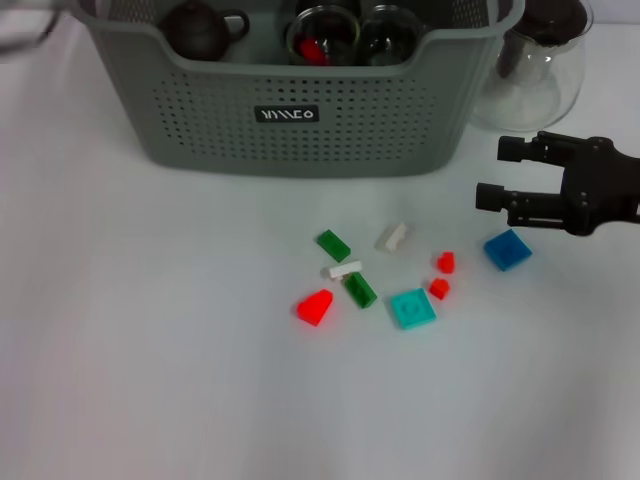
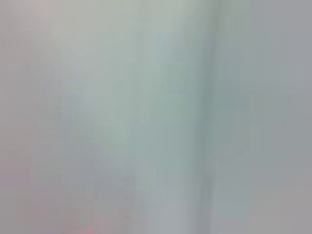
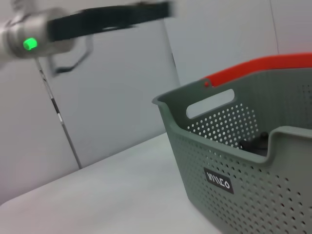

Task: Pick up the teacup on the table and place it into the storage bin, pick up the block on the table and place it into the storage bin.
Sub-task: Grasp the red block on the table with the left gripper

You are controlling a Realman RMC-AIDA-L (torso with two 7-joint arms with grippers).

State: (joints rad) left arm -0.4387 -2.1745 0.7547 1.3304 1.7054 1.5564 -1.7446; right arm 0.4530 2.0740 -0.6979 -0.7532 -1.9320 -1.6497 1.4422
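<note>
- Two jobs are set, and the teacup half looks done to me: at the counter's far edge the storage bin (image 1: pixel 300 110) holds a dark brown teapot-like vessel (image 1: pixel 200 28) towards its left end and two glass cups (image 1: pixel 322 35) in the middle, one showing something red inside. I see no teacup loose on the counter.
- My left fingers hang high at the top left of the right wrist view; the left wrist view is a featureless blur, so I cannot say whether they are spread or closed.
- So I judge the block step is in hand. The loose pieces lie in a cluster on the middle of the counter, in front of the bin: a red wedge (image 1: pixel 315 306), two green bricks (image 1: pixel 333 244), a small white bar (image 1: pixel 345 269), a white brick (image 1: pixel 392 236), a teal plate (image 1: pixel 412 308), two small red cubes (image 1: pixel 445 262).
- Nearest the counter's right edge lies the blue block (image 1: pixel 507 249), apart from the rest and flat on the surface.
- My right fingers (image 1: pixel 492 172) are spread apart and empty, pointing left, hovering just beside and slightly beyond the blue block, with the glass pitcher (image 1: pixel 535 65) standing behind them at the far right corner.
- Next, I reckon, I must reach my left fingers down over the red wedge, straddle it squarely, close, lift, then carry it over the bin's rim.
</note>
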